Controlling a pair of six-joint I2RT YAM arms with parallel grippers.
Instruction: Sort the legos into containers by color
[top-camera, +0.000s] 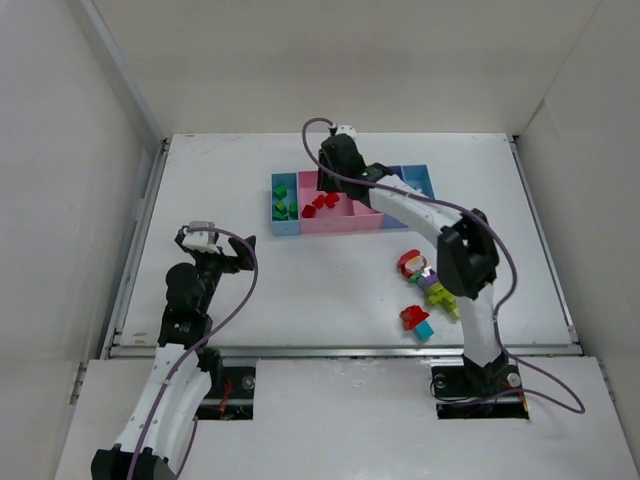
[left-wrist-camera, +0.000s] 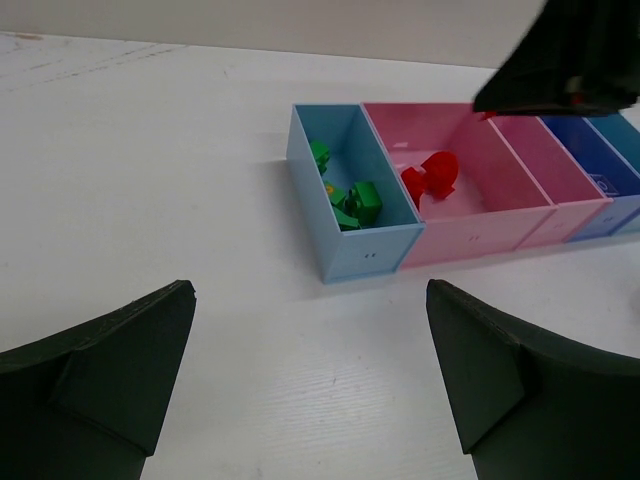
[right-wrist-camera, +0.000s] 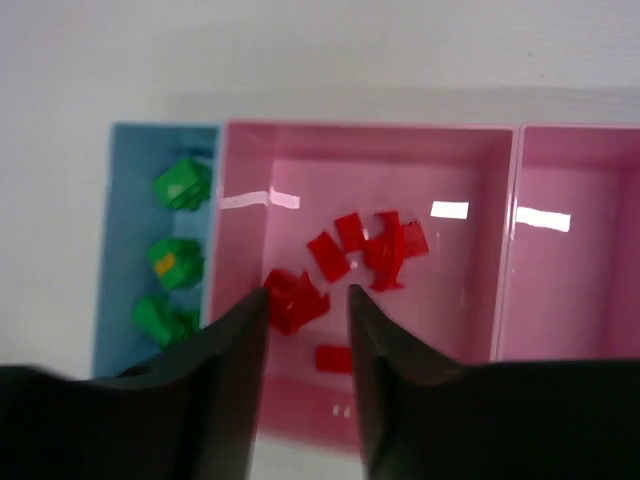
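Note:
The containers (top-camera: 345, 226) stand in a row at the back of the table. My right gripper (top-camera: 327, 183) hovers over the wide pink bin (right-wrist-camera: 470, 140), where several red legos (right-wrist-camera: 370, 245) lie. In the right wrist view that gripper (right-wrist-camera: 306, 292) is open by a narrow gap with a red lego showing between the fingers; one red piece (right-wrist-camera: 295, 300) lies just beyond its left fingertip. Green legos (right-wrist-camera: 175, 265) fill the light blue bin (left-wrist-camera: 350, 255) on the left. Loose legos (top-camera: 435, 290) in red, purple, lime and teal lie at the front right. My left gripper (left-wrist-camera: 310, 290) is wide open over bare table.
The narrower pink bin (right-wrist-camera: 580, 270) and the purple-blue bin (left-wrist-camera: 590, 165) show nothing inside. White walls enclose the table on the left, back and right. The right arm (top-camera: 430, 220) stretches over the table from its base to the bins.

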